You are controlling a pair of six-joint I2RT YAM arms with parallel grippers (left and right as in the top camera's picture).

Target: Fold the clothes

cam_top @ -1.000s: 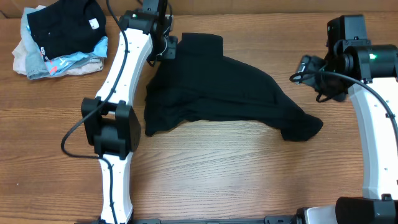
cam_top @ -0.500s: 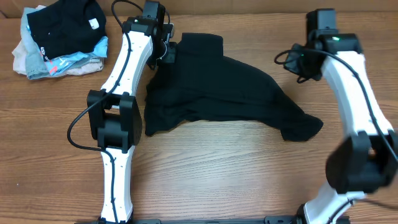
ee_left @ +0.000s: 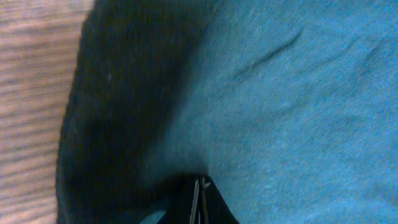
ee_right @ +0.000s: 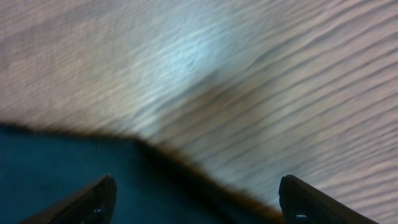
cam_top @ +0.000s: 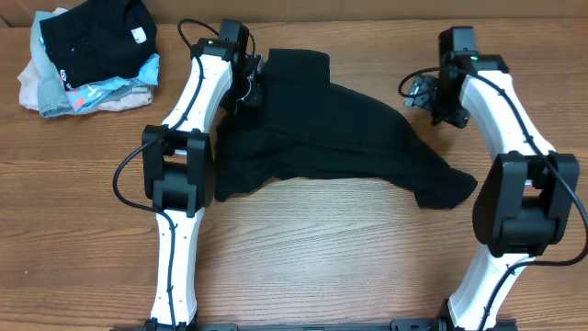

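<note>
A black garment (cam_top: 331, 138) lies crumpled across the middle of the wooden table. My left gripper (cam_top: 250, 85) is at its upper left edge, shut on the cloth; the left wrist view shows the closed fingertips (ee_left: 200, 193) pinching dark fabric (ee_left: 280, 93). My right gripper (cam_top: 424, 95) is open, just off the garment's upper right edge. In the right wrist view its two fingers (ee_right: 199, 199) are spread wide over the garment's edge (ee_right: 74, 168) and bare wood.
A pile of other clothes (cam_top: 87, 51), black on top of light blue and beige, sits at the table's far left corner. Bare wood table (cam_top: 322, 248) lies in front of the garment.
My right arm swung in from the right edge toward the garment's upper right side. My left gripper shifted slightly along the garment's upper left edge, and closed on it.
</note>
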